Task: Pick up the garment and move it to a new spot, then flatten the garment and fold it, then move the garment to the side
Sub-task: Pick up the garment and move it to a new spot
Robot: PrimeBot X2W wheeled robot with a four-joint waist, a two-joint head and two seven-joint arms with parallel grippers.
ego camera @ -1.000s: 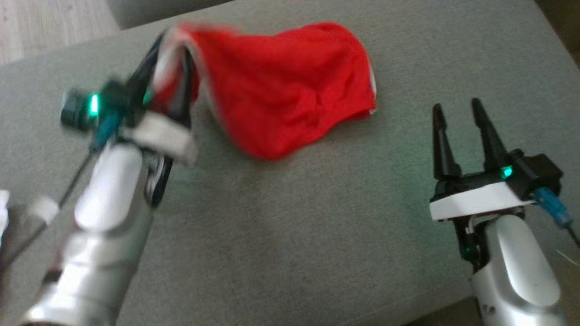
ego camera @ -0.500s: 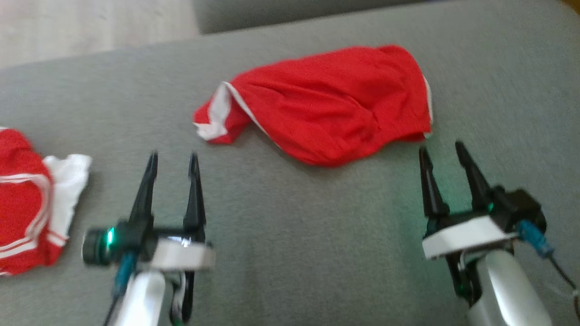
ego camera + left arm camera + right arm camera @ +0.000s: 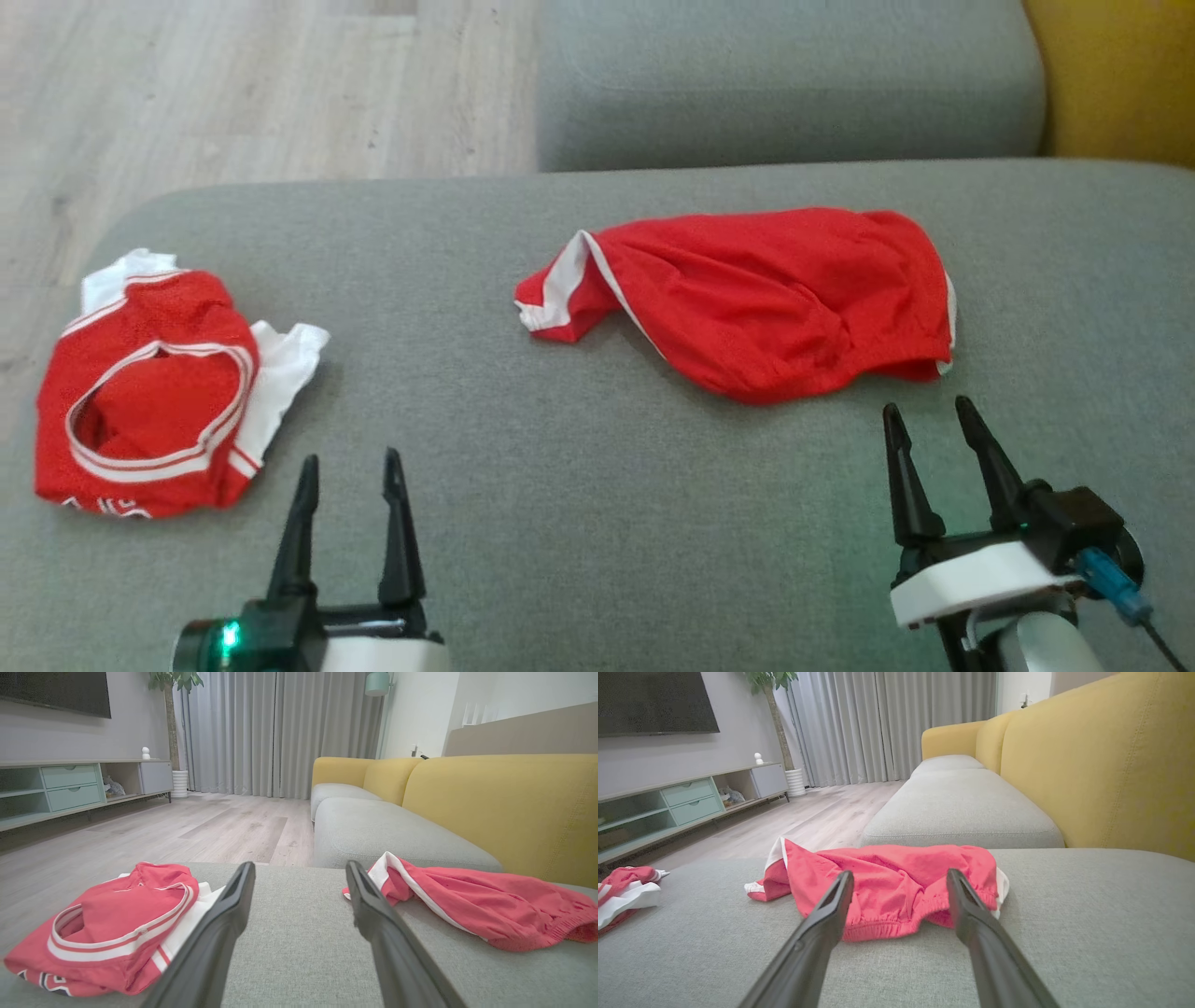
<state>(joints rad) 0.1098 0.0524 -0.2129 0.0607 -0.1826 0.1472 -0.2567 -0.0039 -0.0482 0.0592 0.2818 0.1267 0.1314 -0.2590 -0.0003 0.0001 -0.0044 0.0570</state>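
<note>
At the far left of the grey sofa seat (image 3: 579, 532), a crumpled red jersey (image 3: 149, 392) with white trim is seen near the edge. To its right and nearer the robot, the left gripper (image 3: 350, 462) is held over the seat, its fingers spread wide and nothing caught between them. Further right, the red shorts (image 3: 775, 299) are laid in a rumpled heap, a white-edged corner turned leftward. At the lower right, the right gripper (image 3: 924, 406) is likewise held wide open and empty, near the shorts' closest edge.
</note>
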